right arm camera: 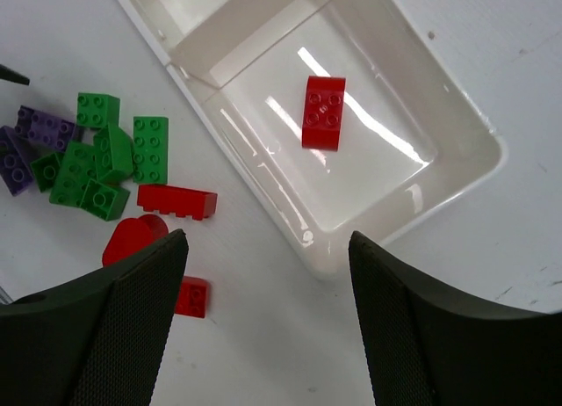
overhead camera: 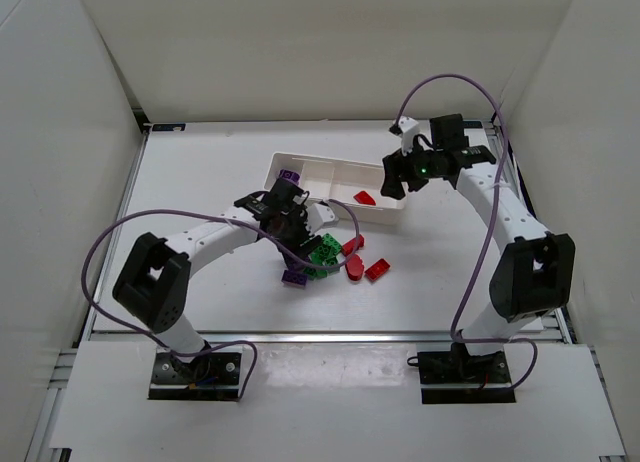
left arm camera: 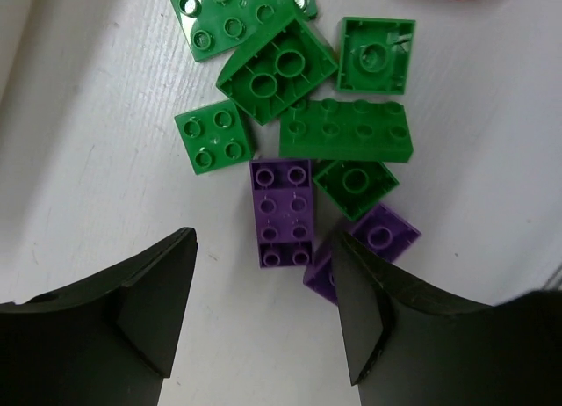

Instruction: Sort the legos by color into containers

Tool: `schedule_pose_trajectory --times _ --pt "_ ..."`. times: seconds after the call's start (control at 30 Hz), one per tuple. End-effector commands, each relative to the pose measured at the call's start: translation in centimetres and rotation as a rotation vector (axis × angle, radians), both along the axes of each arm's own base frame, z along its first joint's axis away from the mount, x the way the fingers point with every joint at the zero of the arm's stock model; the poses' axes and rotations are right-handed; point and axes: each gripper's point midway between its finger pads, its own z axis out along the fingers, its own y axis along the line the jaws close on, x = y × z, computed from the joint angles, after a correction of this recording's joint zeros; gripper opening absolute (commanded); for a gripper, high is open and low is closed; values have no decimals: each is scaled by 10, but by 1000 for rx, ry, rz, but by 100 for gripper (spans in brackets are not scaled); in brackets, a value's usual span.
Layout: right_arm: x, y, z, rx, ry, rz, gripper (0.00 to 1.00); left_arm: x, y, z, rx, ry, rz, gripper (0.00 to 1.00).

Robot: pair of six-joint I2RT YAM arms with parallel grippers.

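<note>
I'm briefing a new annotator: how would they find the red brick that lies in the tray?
Find the long white tray on the table and go to its right-end compartment. The red brick lies there alone, studs up; the other red bricks lie outside on the table.

On my screen I see a flat white table top (overhead camera: pixel 190 172) closed in by plain white panel walls: the left wall (overhead camera: pixel 60 132), the back wall (overhead camera: pixel 320 52), the right wall (overhead camera: pixel 590 132). A thin silver metal rail (overhead camera: pixel 330 334) runs along its near edge. The light is even and soft.
</note>
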Motion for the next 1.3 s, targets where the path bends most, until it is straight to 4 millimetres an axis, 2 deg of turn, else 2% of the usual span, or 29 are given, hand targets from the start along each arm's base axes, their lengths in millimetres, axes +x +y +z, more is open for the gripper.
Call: schedule_pose_trajectory --times 0.0,0.03,0.13,0.4,0.67,0.77,0.9,0.93,0.97,1.07,1.2,1.27 --pt "-12 -12 9 -15 -20 -10 78 18 -12 -2 -8 -41 16 72" --pt "-12 -17 8 -25 -23 -24 78 19 -11 -9 8 -24 19 72" --pt "-13 -28 9 -37 -28 -41 78 19 -15 -10 -4 -17 0 72" --pt "-12 -51 5 -52 -19 -81 77 8 -15 -28 25 23 -32 71" --pt "-12 -64 6 -60 -18 -96 77 -9 -3 -48 67 81 -51 67" --pt "-12 -64 5 -58 -15 -99 77 -11 1 -56 87 94 -48 61" --pt "-13 -64 3 -59 -9 -92 77 -8 4 -61 113 90 -41 42" --pt "-13 -65 3 -62 -12 -90 77 -8 5 -62 118 92 -38 32" --pt "-14 -64 2 -62 -12 -83 77 -7 6 -62 117 91 -35 29" --pt "-25 -59 -2 -41 -6 -22 76 1 7 -46 94 63 -13 21" --pt "-68 -42 -10 -1 -89 239 77 9 6 -10 47 14 -5 20" --pt "-97 -35 -16 -17 -151 403 78 17 6 21 1 -21 11 20"
